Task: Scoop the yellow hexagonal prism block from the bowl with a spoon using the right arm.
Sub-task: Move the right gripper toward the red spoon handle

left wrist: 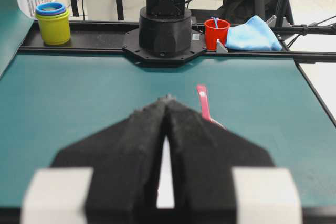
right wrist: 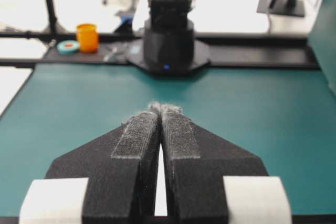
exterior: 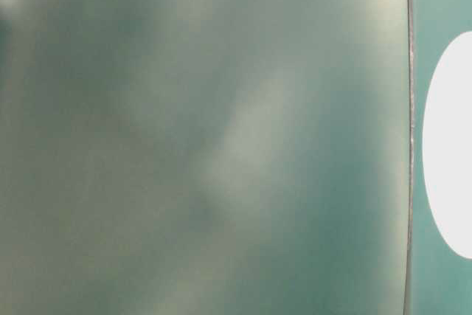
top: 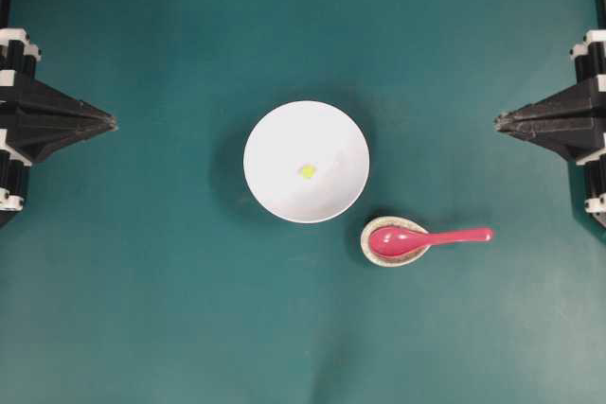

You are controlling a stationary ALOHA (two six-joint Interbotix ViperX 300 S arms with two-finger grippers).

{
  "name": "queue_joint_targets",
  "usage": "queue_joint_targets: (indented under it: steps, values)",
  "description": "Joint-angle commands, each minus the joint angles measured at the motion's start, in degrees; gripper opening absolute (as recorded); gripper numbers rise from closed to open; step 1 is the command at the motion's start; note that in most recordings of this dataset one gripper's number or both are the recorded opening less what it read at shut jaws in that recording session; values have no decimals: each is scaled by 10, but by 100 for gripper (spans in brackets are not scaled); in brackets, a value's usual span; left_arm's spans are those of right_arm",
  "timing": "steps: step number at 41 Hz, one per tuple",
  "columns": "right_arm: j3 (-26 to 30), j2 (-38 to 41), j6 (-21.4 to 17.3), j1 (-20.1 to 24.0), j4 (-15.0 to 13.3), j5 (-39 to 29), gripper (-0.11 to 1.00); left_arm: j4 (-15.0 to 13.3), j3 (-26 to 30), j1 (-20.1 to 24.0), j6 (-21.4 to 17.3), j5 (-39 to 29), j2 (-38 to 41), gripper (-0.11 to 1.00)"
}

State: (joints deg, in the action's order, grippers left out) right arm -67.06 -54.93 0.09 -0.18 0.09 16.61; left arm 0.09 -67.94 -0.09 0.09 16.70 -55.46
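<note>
yellow block (top: 307,171) sits mid-bowl (top: 275,139) (spoon (top: 426,238) beside rim); left gripper (top: 112,123), right gripper (top: 499,121) clenched, well apart.

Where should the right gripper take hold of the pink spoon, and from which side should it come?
Probably the handle of the spoon, approached from above. The handle points toward the right gripper and juts free past the small speckled dish, while the scoop rests inside that dish. Closing the jaws across the narrow handle near its free end looks best.

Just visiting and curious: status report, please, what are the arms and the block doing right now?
Left gripper and right gripper shut, empty, at the table's sides. Yellow block in the white bowl. Pink spoon rests in a small speckled dish, untouched. Nothing in the way.
</note>
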Motion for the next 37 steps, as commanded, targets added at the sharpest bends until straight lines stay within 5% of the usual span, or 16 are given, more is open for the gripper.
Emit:
queue_joint_targets:
  steps: [1, 3, 9, 22, 37]
  values:
    - [10, 2, -3, -2, 0, 2, 0, 4, 22, 1, 0, 4, 2, -1]
    - [11, 5, -4, -2, 0, -8, 1, 5, 25, 1, -4, 4, 1, 9]
    - [10, 7, -6, 0, 0, -13, 6, 6, 25, 1, -4, 4, 2, 9]
    - [9, 18, -7, 0, 1, -15, 63, 6, 24, 1, -4, 4, 2, 9]
    - [2, 42, -14, 3, 2, -11, 63, 6, 24, 1, -4, -1, 4, 9]
